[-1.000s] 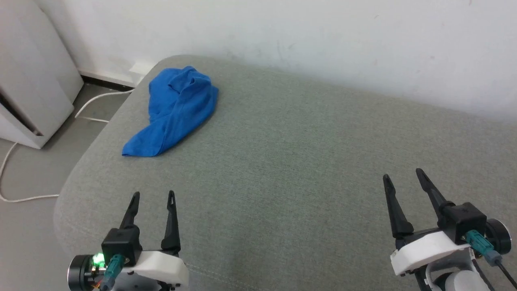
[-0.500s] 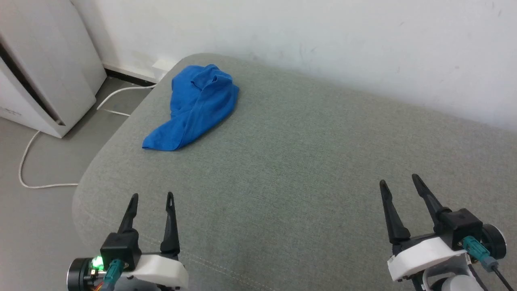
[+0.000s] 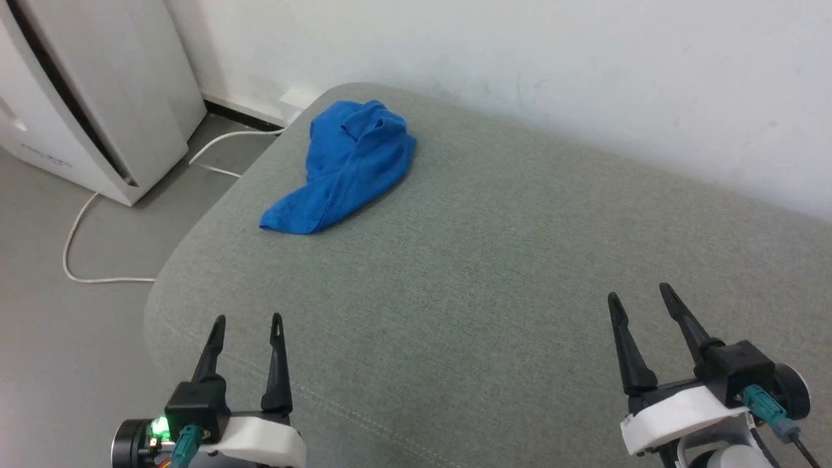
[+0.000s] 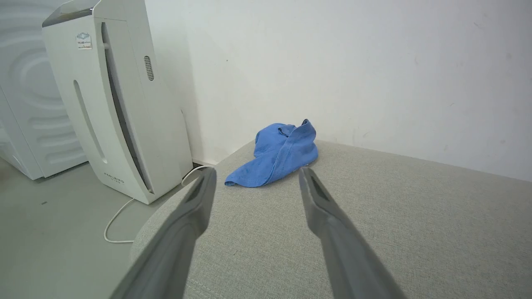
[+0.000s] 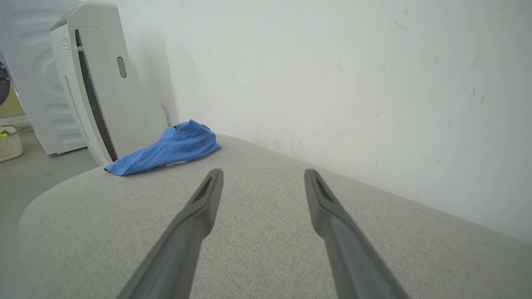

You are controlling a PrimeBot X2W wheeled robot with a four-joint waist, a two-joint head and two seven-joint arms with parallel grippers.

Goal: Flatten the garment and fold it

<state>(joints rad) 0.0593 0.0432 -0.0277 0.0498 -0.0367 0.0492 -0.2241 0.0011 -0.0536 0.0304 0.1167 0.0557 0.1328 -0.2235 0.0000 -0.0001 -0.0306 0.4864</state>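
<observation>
Two grippers hover over the near edge of the grey cushioned surface [image 3: 487, 273]: the left gripper [image 3: 249, 318] by the near left corner and the right gripper [image 3: 637, 291] toward the near right. Each has its fingers spread wide with nothing between them. Neither has shifted within the head view over the last second. The view itself has swung leftward, bringing in more of the cable [image 3: 65, 257] and the white appliance [image 3: 97, 97] beside the surface. The garment [image 3: 351, 166] lies unmoved, a crumpled blue heap at the far left corner, close to the wall [image 3: 520, 45] and well apart from both grippers. The robot seems to be turning to face it. Flattening is not yet begun, and a long reach comes first.
</observation>
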